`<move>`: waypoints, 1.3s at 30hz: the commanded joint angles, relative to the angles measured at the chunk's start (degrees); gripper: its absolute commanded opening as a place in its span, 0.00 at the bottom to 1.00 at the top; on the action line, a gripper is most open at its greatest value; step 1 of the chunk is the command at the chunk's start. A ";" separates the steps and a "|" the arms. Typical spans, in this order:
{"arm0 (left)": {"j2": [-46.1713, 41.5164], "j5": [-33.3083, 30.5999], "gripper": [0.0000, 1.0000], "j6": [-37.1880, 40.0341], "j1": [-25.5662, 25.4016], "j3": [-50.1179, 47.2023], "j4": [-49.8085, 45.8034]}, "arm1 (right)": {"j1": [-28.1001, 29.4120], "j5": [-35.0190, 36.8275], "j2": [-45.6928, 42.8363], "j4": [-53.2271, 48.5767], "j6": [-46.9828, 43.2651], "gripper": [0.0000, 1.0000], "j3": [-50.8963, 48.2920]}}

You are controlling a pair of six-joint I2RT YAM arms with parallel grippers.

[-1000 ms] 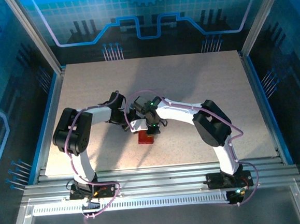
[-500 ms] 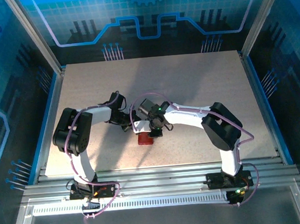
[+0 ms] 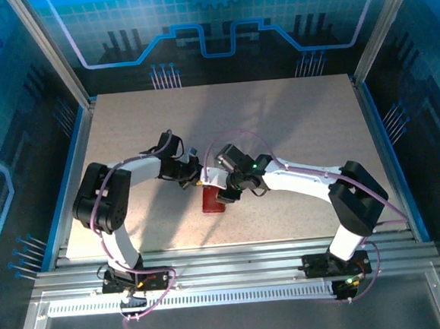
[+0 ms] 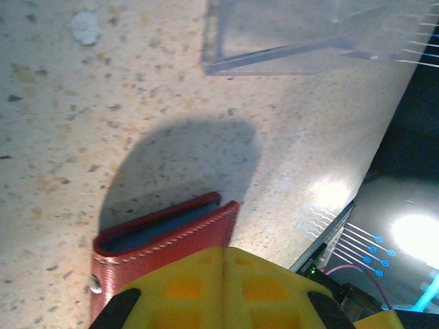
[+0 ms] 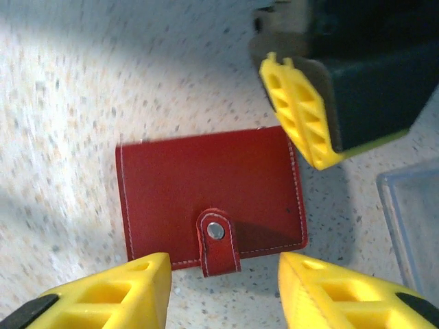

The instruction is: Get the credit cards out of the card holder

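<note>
One small, stitched red folding card holder [image 5: 206, 185] lay flat and shut on the pale speckled table [image 3: 293, 121], between your two arms. In your right wrist view, its little red clasp tab [image 5: 218, 241] was folded over the holder's near edge, with the round silver snap [image 5: 216, 231] pressed down. Your right gripper [image 5: 224, 277] hovered at that clasp edge with its yellow jaws spread wide, one finger on each side of the tab, clasping nothing. Your left gripper [image 4: 223, 284] had its two yellow pads clenched together, seam to seam, with nothing seen between them. It sat at the holder's far left corner as seen from above, and you could not tell whether it touched the red cover. From your left wrist view, the holder's side edge showed a thin blue-grey strip between the two red covers. A clear plastic tray [image 4: 288, 41] stood just beyond the holder on the left gripper's side, apart from the holder.
</note>
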 commanded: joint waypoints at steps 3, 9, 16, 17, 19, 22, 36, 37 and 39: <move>-5.70 -1.12 0.01 -0.79 0.21 1.00 -1.28 | 2.64 0.30 -4.15 7.10 25.57 0.43 -3.23; -9.66 -5.30 0.01 -0.36 0.89 -0.10 -2.67 | 4.90 2.36 -2.98 2.08 44.13 0.42 -0.80; -13.09 -6.10 0.01 -0.19 4.61 -3.54 -2.89 | 6.67 4.01 7.03 -12.56 52.14 0.45 10.68; -13.63 -5.94 0.01 -0.05 5.39 -4.26 -2.76 | 7.07 5.83 8.33 -14.58 52.76 0.46 12.27; -14.42 -5.43 0.01 0.25 6.71 -5.23 -2.89 | 7.83 10.00 9.85 -17.59 54.21 0.51 14.60; -15.02 -5.12 0.01 0.95 7.89 -6.15 -3.11 | 8.06 14.56 11.75 -19.84 56.28 0.63 16.86; -13.78 -3.58 0.00 1.05 8.76 -6.96 -1.62 | 7.19 20.05 21.43 -26.50 60.12 0.68 25.84; -13.71 -3.60 0.00 1.03 8.74 -7.07 -1.62 | 7.09 20.27 21.63 -26.57 60.25 0.68 25.77; -13.71 -3.55 0.00 1.11 8.81 -7.01 -1.62 | 6.74 20.33 22.21 -26.65 60.18 0.67 25.41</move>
